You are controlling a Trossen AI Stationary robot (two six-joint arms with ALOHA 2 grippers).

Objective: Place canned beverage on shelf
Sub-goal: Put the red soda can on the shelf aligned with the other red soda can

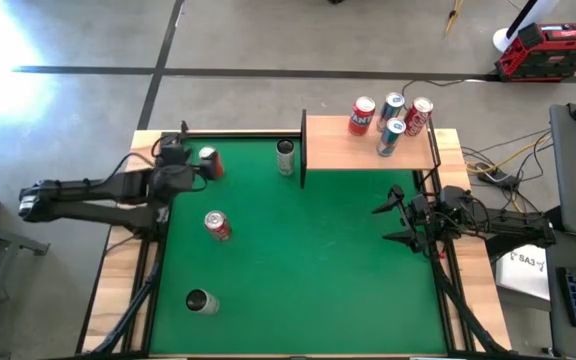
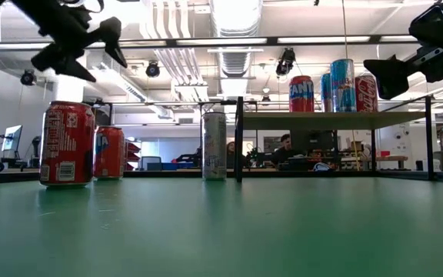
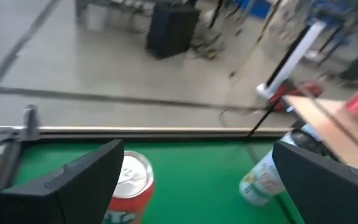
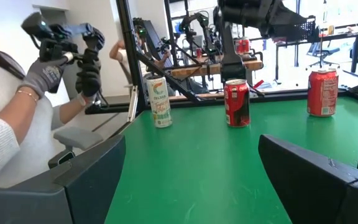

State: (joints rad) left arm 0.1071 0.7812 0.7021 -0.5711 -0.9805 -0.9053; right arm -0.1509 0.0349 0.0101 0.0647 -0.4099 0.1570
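Observation:
The shelf (image 1: 368,150), a light-wood board on black rails, stands at the far right and carries several cans (image 1: 390,137). On the green mat stand a red can (image 1: 210,162) at the far left, a second red can (image 1: 217,225), a slim pale can (image 1: 286,157) by the shelf's left rail and another pale can (image 1: 201,301) near the front. My left gripper (image 3: 197,162) is open and raised above the mat (image 2: 75,42), just left of the far red can (image 3: 129,186). My right gripper (image 1: 393,215) waits open at the mat's right edge.
The mat's middle (image 1: 308,250) is bare. The shelf's black left rail (image 2: 239,138) rises beside the slim can (image 2: 214,145). Beyond the table's near left corner, a person's gloved hand (image 4: 48,71) holds a black handle device. Cables and a red toolbox (image 1: 551,50) lie off the table.

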